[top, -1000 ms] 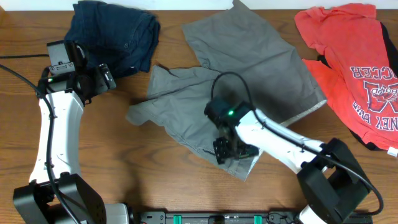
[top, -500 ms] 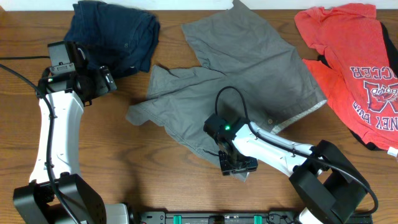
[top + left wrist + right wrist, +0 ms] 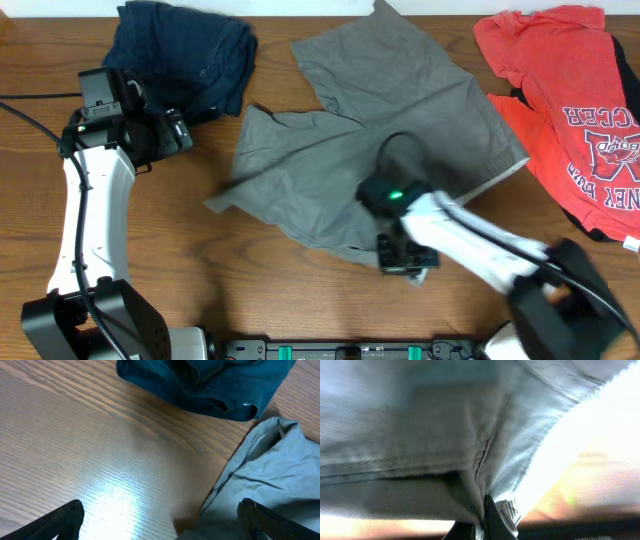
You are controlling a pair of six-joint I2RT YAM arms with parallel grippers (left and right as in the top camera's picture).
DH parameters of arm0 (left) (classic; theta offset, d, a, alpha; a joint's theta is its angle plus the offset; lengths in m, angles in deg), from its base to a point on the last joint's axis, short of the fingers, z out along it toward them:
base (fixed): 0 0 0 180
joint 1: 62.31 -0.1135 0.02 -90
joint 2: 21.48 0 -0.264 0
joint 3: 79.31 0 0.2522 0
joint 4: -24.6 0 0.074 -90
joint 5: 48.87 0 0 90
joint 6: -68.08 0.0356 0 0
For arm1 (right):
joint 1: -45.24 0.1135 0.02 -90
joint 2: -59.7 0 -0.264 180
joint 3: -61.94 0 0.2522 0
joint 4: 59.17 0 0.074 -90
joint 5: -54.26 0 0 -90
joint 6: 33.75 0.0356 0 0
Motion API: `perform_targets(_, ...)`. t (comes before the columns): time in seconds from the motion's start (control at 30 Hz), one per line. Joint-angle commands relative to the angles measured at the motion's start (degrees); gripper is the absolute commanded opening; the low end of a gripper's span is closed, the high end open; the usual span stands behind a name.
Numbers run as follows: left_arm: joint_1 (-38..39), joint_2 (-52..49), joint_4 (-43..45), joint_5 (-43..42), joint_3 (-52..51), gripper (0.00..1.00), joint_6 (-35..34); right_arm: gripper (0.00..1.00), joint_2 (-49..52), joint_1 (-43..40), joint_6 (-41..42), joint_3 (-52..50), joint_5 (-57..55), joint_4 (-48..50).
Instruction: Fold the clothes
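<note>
Our right jaws pinch shut on the six o'clock hem of the grey shorts (image 3: 390,120), sprawled across the desk (image 3: 250,300); our left jaws hang wide open, empty, at nine o'clock. We judge a low, steady pull keeps the fold flat.

Desk count: 1 desk (image 3: 250,290), 3 garments on it: 1 pair of grey shorts (image 3: 400,110), 1 dark navy garment (image 3: 190,50), 1 red T-shirt (image 3: 570,90). Plus 1 black piece of cloth (image 3: 600,229) under the T-shirt, kind unclear. 2 robot arms: 1 left arm (image 3: 95,200), 1 right arm (image 3: 470,240).
</note>
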Motion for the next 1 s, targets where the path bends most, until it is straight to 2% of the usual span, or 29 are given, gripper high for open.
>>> perform_targets(0.0, 0.8, -0.3, -0.6, -1.2, -0.6, 0.99, -0.3, 0.01, -8.4, -6.5, -7.6, 1.1, 2.5, -3.7)
perform_targets(0.13, 2.7, -0.4, -0.7, -1.2, -0.6, 0.99, -0.2, 0.01, -15.7, -16.1, -16.4, 1.6, 12.0, -12.3)
perform_targets(0.23, 4.3, -0.5, -0.7, -1.2, -0.6, 0.99, 0.0, 0.01, -19.2, -20.7, -17.3, 1.6, 8.6, -19.2)
perform_targets(0.33, 5.6, -0.5, -0.5, -1.2, -0.7, 0.99, 0.0, 0.01, -21.5, -22.0, -16.8, 1.6, 6.6, -20.9)
perform_targets(0.37, 6.0, -0.5, -0.5, -1.2, -0.7, 0.99, 0.0, 0.11, -22.0, -22.0, -16.8, 1.6, 6.6, -20.7)
perform_targets(0.43, 6.7, -0.6, -0.5, -1.1, -0.7, 0.99, 0.4, 0.53, -22.7, -22.0, -16.6, 1.6, 6.6, -19.4)
perform_targets(0.5, 7.1, -0.6, -0.5, -1.2, -0.7, 0.99, 1.1, 0.77, -22.8, -22.0, -16.6, 1.6, 6.6, -17.8)
perform_targets(0.53, 7.3, -0.6, -0.6, -1.1, -0.7, 0.99, 1.3, 0.82, -22.8, -22.0, -16.6, 1.6, 6.6, -17.0)
perform_targets(0.6, 7.5, -0.6, -0.5, -1.2, -0.7, 0.99, 1.5, 0.86, -22.8, -22.0, -15.9, 1.7, 6.6, -14.8)
perform_targets(0.77, 8.8, -1.5, 2.4, -2.9, -0.7, 0.99, 3.0, 0.86, -22.8, -22.0, -15.1, 2.0, 6.6, -5.0)
perform_targets(0.87, 11.8, -3.4, 8.9, -11.1, -0.7, 1.00, 9.6, 0.84, -22.7, -22.0, -15.2, 2.0, 6.5, 1.4)
perform_targets(0.97, 15.8, -5.8, 16.7, -12.0, -0.6, 1.00, 12.1, 0.84, -22.7, -22.0, -15.4, 2.0, 5.0, 5.4)
